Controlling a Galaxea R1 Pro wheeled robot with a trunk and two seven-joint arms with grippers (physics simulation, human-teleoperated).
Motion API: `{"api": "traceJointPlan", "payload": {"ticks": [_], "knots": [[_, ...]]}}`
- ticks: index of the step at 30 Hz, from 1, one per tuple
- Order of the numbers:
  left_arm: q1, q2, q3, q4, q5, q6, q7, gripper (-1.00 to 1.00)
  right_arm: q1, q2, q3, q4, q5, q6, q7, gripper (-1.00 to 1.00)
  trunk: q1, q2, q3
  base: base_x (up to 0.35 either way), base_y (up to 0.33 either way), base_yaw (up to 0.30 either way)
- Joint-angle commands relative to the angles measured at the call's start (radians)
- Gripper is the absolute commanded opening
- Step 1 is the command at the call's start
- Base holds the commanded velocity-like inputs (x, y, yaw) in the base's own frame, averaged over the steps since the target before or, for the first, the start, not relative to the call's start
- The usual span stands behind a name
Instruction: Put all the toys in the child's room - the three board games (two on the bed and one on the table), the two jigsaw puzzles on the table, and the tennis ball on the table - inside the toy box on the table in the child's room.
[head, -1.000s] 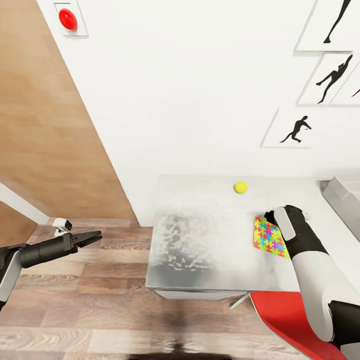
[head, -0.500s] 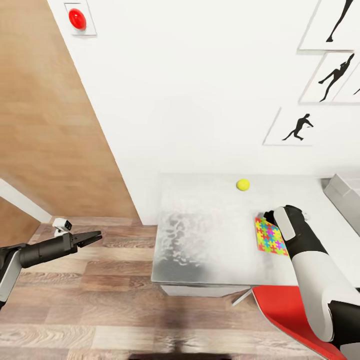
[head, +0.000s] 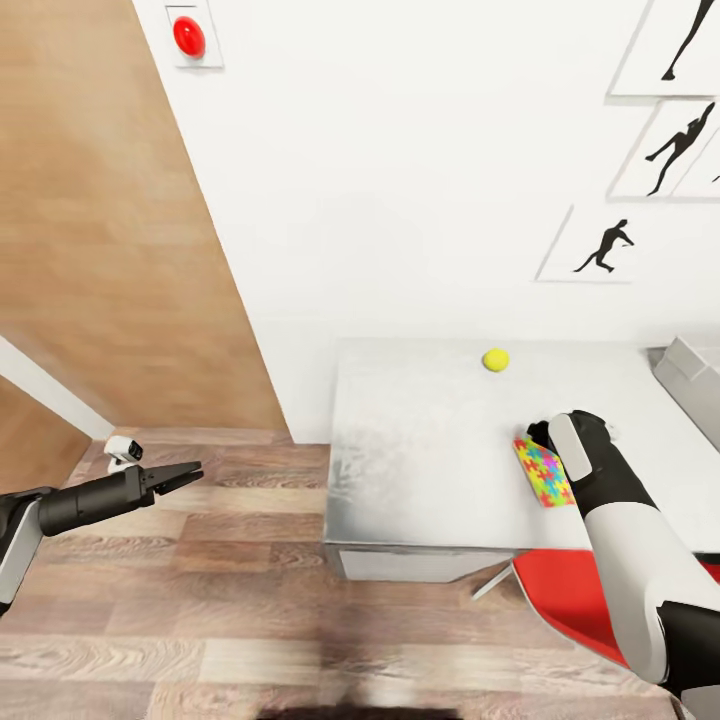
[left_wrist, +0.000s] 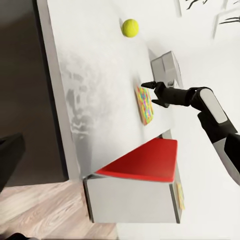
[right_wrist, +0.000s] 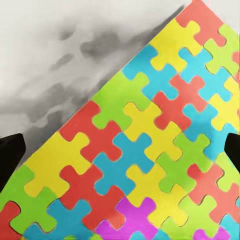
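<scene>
A jigsaw puzzle (head: 543, 471) with bright interlocking pieces lies near the front right of the white table (head: 420, 450). My right gripper (head: 541, 438) hovers just over the puzzle's far edge, open. In the right wrist view the puzzle (right_wrist: 135, 150) lies close beneath the gripper, with one dark fingertip (right_wrist: 10, 155) at each side. The left wrist view shows the right gripper (left_wrist: 151, 94) above the puzzle (left_wrist: 144, 105). The tennis ball (head: 495, 359) rests near the wall. A corner of the grey toy box (head: 690, 375) shows at the table's right end. My left gripper (head: 186, 474) hangs open over the wood floor, holding nothing.
A red chair (head: 580, 600) stands at the table's front right corner, under my right arm. A wooden panel (head: 110, 220) and white wall lie behind. A round red button (head: 188, 37) is high on the wall, with framed silhouette pictures (head: 600, 245) to the right.
The whole view has shifted, so the table, ball and wall button sit further right in the picture. Both arms hold the same pose, and the puzzle still lies under the right gripper.
</scene>
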Motion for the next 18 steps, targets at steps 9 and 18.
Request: {"api": "traceJointPlan", "payload": {"ticks": [9, 18], "knots": [[-0.001, 0.0, 0.0, 0.0, 0.003, 0.008, 0.0, 1.0, -0.001, 0.0, 0.001, -0.001, -0.01, 0.002, -0.008, 1.0, 0.0, -0.002, -0.002, -0.059, 0.124, 0.0], [-0.001, -0.001, 0.0, 0.0, 0.003, 0.008, -0.001, 1.0, -0.001, 0.0, -0.001, -0.001, -0.01, 0.002, -0.008, 1.0, 0.0, -0.002, -0.002, -0.047, 0.117, 0.0]]}}
